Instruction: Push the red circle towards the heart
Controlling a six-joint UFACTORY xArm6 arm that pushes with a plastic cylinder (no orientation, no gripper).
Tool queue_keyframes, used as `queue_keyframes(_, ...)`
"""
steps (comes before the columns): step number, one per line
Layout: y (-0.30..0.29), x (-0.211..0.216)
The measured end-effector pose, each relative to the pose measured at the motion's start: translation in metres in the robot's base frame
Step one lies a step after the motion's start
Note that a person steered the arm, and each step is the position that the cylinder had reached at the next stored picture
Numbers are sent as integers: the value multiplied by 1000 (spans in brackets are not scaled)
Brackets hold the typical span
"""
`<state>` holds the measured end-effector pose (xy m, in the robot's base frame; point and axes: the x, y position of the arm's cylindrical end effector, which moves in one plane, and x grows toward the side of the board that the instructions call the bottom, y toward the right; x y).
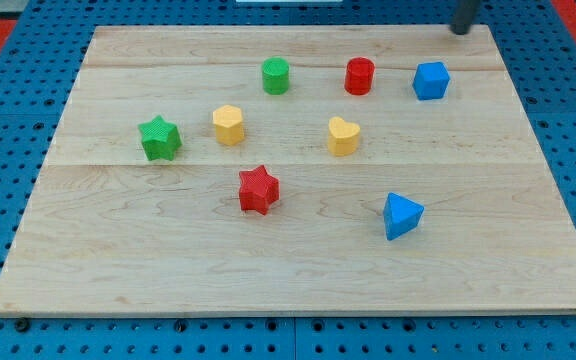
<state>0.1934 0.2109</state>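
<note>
The red circle [359,76] stands near the view's top, right of centre. The yellow heart [343,136] lies just below it, slightly to the left, with a small gap between them. My tip [462,29] shows at the view's top right, near the board's far edge, above and to the right of the blue cube [431,81]. It is well to the right of the red circle and touches no block.
A green circle [276,76] stands left of the red circle. A yellow hexagon [228,125], a green star [159,138], a red star [259,190] and a blue triangle [401,215] lie on the wooden board [118,260].
</note>
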Motion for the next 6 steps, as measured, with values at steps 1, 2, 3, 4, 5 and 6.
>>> queue_keyframes(1, -26, 43)
queue_keyframes(2, -75, 80)
queue_keyframes(3, -161, 84)
queue_keyframes(4, -147, 90)
queue_keyframes(5, -107, 112)
queue_keyframes(6, -119, 161)
